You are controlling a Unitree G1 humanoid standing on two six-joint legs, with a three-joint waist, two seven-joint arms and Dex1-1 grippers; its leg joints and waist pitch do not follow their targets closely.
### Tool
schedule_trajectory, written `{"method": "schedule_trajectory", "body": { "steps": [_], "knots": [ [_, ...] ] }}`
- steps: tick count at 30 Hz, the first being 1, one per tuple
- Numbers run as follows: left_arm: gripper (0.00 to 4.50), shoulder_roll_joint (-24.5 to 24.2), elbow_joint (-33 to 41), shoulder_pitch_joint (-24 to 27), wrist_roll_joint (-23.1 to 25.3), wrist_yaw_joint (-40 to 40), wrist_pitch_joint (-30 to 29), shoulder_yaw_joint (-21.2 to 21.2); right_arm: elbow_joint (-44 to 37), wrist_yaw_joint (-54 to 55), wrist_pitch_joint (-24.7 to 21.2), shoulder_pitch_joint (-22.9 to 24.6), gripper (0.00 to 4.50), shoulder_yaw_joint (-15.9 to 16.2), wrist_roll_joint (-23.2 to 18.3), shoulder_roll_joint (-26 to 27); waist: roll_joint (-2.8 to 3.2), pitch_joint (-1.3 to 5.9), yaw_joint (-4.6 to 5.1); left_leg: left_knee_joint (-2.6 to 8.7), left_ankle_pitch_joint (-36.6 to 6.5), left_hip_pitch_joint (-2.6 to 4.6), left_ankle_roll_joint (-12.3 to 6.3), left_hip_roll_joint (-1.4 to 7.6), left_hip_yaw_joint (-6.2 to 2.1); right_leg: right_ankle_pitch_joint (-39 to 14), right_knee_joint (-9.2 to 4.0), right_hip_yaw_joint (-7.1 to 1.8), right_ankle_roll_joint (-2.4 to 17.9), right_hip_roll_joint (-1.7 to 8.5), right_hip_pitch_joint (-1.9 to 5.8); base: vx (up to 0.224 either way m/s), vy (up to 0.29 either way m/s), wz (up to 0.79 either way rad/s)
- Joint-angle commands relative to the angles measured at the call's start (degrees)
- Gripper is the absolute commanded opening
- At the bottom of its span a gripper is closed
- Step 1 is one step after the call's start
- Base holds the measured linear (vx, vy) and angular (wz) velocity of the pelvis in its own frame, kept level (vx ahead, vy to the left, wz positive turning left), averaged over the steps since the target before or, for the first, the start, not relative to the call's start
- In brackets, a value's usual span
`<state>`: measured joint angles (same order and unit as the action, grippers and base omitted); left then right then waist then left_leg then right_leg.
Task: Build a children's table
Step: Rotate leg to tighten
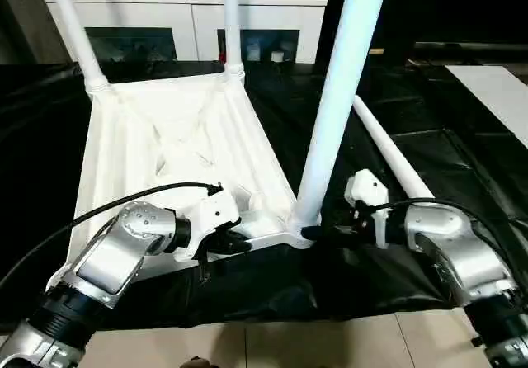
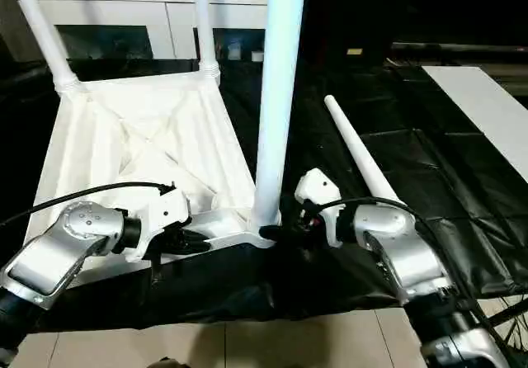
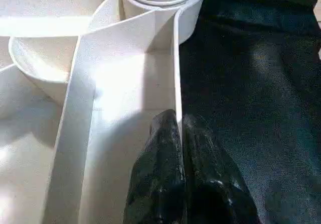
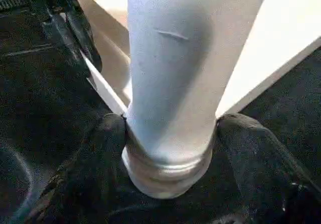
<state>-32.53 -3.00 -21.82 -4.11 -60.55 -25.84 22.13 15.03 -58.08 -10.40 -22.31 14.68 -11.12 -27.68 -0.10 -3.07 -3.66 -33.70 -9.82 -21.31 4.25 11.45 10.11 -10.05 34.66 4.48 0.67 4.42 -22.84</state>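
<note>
The white tabletop (image 1: 165, 137) lies upside down on the black cloth, ribbed side up. Two legs stand in its far corner sockets, one on the left (image 1: 74, 30) and one on the right (image 1: 232, 21). A third leg (image 1: 338, 96) stands upright in the near right socket. My right gripper (image 1: 312, 232) is shut on this leg's base, with a finger (image 4: 95, 148) pressed against each side. A fourth leg (image 1: 392, 158) lies loose on the cloth to the right. My left gripper (image 1: 239, 240) is shut on the tabletop's thin near rim wall (image 3: 176, 73), close to that socket.
A white cabinet with glass doors (image 1: 190, 13) stands behind the black-draped work table (image 1: 445, 162). A flat white panel (image 1: 495, 96) lies at the far right. The table's front edge runs just below my forearms, with tiled floor (image 1: 289, 343) beneath it.
</note>
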Motion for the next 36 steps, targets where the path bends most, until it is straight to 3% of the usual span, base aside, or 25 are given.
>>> {"method": "schedule_trajectory", "body": {
  "steps": [1,3,7,12,22,24,25,27,30,32,34,36],
  "knots": [
    [0.0,0.38,1.64,0.18,-0.46,-1.67,0.91,1.03,1.64,0.48,0.39,-0.9,3.2,0.61,1.09,0.51,-0.52,3.52,0.08,4.04,-15.04,0.56,-1.4,1.66,-0.5,-17.46,-4.39,-2.9,10.06,3.5,2.45,0.0,0.0,0.0],
    [0.0,0.31,1.47,0.1,-0.42,-1.56,0.99,0.95,2.8,0.39,0.6,-1.51,3.2,0.09,0.62,1.4,-0.18,3.44,0.06,4.0,-15.2,0.75,-1.5,1.71,-0.45,-18.02,-4.46,-2.95,10.13,3.45,2.2,0.0,0.0,0.0],
    [0.0,0.25,1.18,0.03,-0.37,-1.57,1.07,0.89,4.74,0.28,0.48,-2.41,3.03,-1.11,-0.68,3.04,-0.14,3.44,0.06,4.03,-16.04,0.82,-1.14,1.72,-0.49,-19.11,-4.56,-2.92,9.91,3.42,2.15,0.0,0.0,0.0],
    [0.0,0.19,1.12,0.04,-0.4,-1.8,0.97,0.98,6.49,-0.84,1.82,-2.09,2.68,-0.08,0.31,3.24,-0.23,3.41,0.22,4.05,-16.74,0.76,-0.96,1.68,-0.52,-19.34,-4.49,-2.96,9.94,3.37,2.2,0.0,0.0,0.0],
    [0.0,0.49,1.05,0.29,-0.39,-1.39,0.74,1.04,8.39,1.3,2.67,-1.92,2.64,-0.58,1.11,4.72,-0.18,3.43,0.26,4.02,-16.45,0.77,-1.02,1.66,-0.49,-19.43,-4.49,-2.97,9.99,3.35,2.17,0.0,0.0,0.0],
    [0.0,2.57,-0.38,0.0,0.23,1.81,0.39,0.44,11.46,9.99,2.92,-2.94,2.64,-2.68,2.65,7.71,-0.16,3.23,0.55,4.07,-17.4,0.83,-0.4,1.57,-0.43,-21.26,-4.75,-3.03,9.72,3.36,1.89,0.0,0.0,0.0],
    [0.0,5.69,-2.42,-0.73,0.92,6.64,-0.52,-0.75,13.66,18.06,1.44,-3.84,2.64,-5.0,3.12,10.57,-0.21,3.01,0.87,4.13,-18.06,0.79,0.54,1.38,-0.49,-23.4,-4.93,-2.93,9.2,3.24,1.85,0.0,0.0,0.0],
    [0.0,10.8,-5.52,-2.1,1.89,14.45,-2.62,-2.68,16.15,28.58,-1.34,-5.04,2.64,-8.23,3.16,14.65,-0.27,3.23,1.35,4.21,-19.33,0.83,1.76,1.33,-0.9,-26.59,-5.03,-2.68,7.81,3.38,2.05,0.0,0.0,0.0],
    [0.0,14.59,-7.46,-3.16,2.51,19.94,-4.73,-3.86,17.51,34.94,-3.12,-5.87,2.63,-9.99,3.27,17.44,-0.32,3.25,1.93,4.01,-21.49,1.14,1.56,1.16,-1.01,-29.13,-5.69,-2.59,6.41,3.4,1.6,0.0,0.0,0.0],
    [0.0,21.05,-11.12,-5.1,4.08,28.57,-7.45,-4.76,20.3,46.34,-5.32,-7.97,2.63,-11.92,4.11,22.59,-0.11,3.11,2.43,4.1,-21.38,0.82,1.63,1.03,-1.03,-28.95,-5.74,-2.68,6.13,3.22,1.36,0.0,0.0,0.0],
    [0.0,23.97,-13.35,-5.97,4.98,32.22,-7.78,-5.41,22.47,50.96,-5.2,-9.34,2.63,-12.57,4.64,24.9,-0.16,3.4,2.22,3.79,-21.52,1.29,1.59,0.71,-1.1,-30.18,-6.09,-2.51,4.97,3.24,1.24,0.0,0.0,0.0],
    [0.0,26.66,-16.86,-7.38,6.41,36.53,-6.22,-5.93,25.54,55.42,-4.16,-11.38,2.63,-13.57,4.41,27.57,-0.25,3.31,2.42,3.75,-22.65,1.29,0.91,0.57,-1.12,-30.74,-6.46,-2.37,4.18,3.13,0.92,0.0,0.0,0.0]
  ]
}}
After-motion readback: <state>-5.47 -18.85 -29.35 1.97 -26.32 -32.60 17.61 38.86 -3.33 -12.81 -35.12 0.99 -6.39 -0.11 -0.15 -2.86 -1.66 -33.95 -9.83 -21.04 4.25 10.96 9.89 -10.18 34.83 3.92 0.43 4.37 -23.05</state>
